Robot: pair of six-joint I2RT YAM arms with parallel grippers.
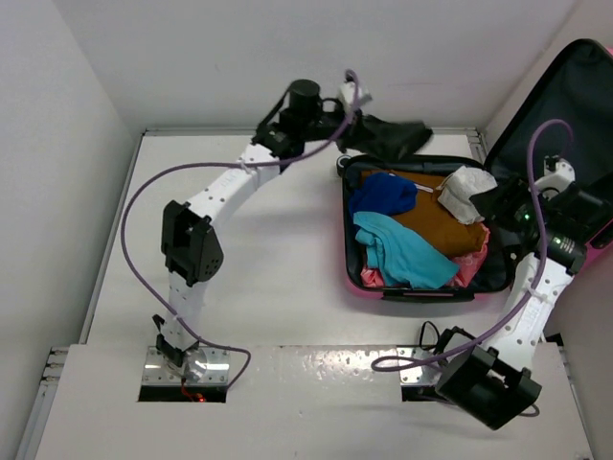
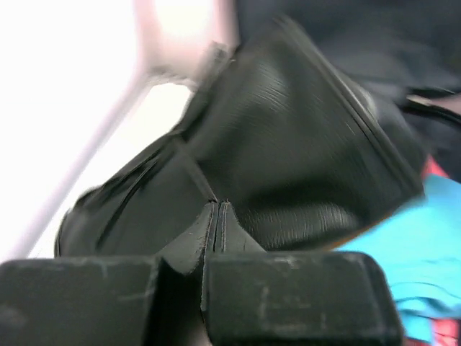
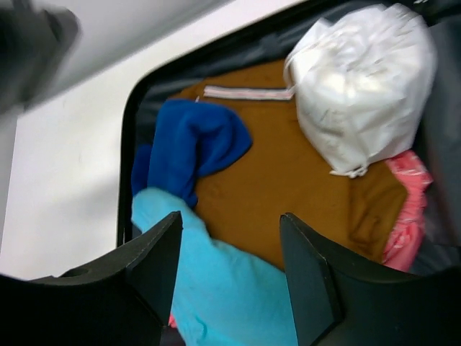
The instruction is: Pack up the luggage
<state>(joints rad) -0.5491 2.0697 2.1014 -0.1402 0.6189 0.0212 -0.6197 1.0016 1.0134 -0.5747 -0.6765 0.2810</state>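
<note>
Luggage (image 1: 412,293) open at surface's (image 1: 278,268) right, packed with brown, blue, cyan clothes (image 1: 441,225) and a white bundle (image 1: 465,192). Left fingers (image 2: 238,241) pinch a black pouch (image 1: 388,137) over its far rim; right fingers (image 3: 155,252) spread above.

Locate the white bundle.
Top view: the white bundle sits in the far-right corner of the luggage, on the brown cloth, right of the dark blue garment.
</note>
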